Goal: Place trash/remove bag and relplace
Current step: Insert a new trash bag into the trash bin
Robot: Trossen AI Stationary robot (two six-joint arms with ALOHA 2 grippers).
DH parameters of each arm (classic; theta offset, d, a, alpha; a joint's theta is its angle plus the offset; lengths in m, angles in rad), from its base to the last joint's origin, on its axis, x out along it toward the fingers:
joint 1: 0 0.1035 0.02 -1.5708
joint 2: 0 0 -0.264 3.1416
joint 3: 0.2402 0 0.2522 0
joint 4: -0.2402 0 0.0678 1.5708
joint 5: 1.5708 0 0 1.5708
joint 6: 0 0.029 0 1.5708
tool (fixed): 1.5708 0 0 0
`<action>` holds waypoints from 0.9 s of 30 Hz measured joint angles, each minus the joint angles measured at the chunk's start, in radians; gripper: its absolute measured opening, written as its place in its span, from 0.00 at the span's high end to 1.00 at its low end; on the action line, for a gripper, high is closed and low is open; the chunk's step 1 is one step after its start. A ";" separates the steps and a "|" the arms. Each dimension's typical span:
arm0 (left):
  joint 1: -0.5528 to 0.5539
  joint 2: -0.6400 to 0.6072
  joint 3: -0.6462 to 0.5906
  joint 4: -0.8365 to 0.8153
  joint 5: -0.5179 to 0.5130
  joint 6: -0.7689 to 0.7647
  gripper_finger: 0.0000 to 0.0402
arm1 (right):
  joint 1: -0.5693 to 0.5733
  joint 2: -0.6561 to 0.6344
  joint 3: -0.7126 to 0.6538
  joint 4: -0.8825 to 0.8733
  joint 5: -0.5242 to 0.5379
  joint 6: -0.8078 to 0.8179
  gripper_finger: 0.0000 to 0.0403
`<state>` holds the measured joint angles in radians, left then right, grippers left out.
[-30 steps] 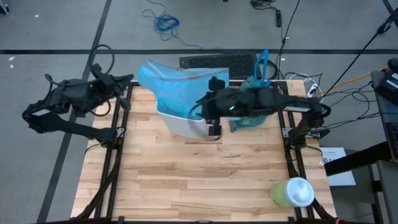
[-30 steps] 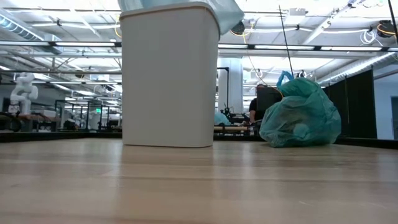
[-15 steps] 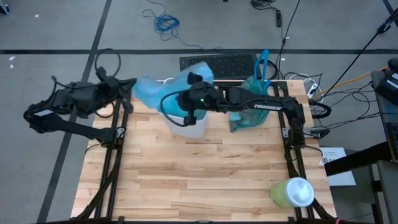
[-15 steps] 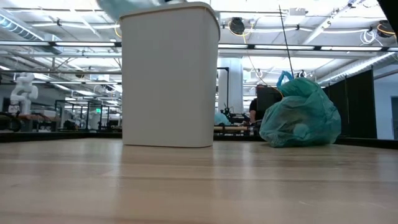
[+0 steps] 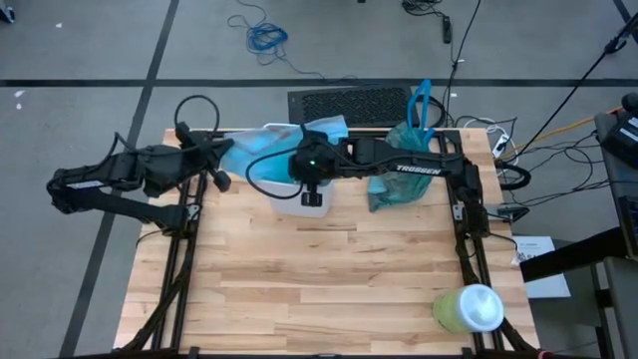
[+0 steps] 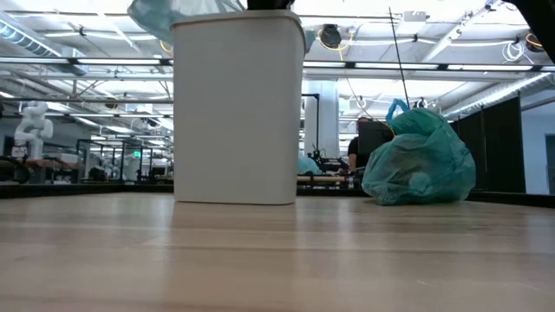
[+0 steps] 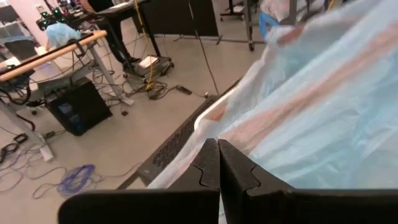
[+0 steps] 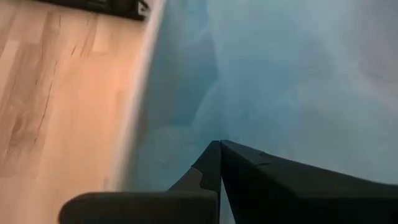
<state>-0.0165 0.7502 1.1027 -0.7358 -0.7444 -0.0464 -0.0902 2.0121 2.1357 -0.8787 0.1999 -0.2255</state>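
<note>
We count one white bin at the far middle of the desk, one pale sky-blue bag draped over its open top, and one full teal-green bag with blue loop handles sitting on the desk just beside the bin, toward the right arm's base. One pale-green container with a white top stands at the near right corner, well apart from the rest. No loose trash scraps show.

Left hand: arm stretched in from the left desk edge, fingers together, pinching the sky-blue bag at the bin's left rim; the wrist view shows the plastic running between the closed tips.

Right hand: arm reaching across over the teal-green bag, hand pointing down over the bin, fingers pressed together with sky-blue plastic all around them; we cannot tell whether film is caught between them.
</note>
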 joint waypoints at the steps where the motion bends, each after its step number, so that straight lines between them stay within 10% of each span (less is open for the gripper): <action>1: 0.000 0.000 0.000 0.014 0.000 0.004 1.00 | 0.000 0.000 0.000 -0.012 -0.001 0.008 1.00; 27: 0.000 -0.019 0.023 0.196 0.155 0.107 1.00 | 0.104 0.043 0.004 -0.185 -0.193 0.050 1.00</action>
<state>-0.0170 0.7307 1.1259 -0.5402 -0.5896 0.0605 0.0134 2.0552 2.1396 -1.0636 0.0071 -0.1752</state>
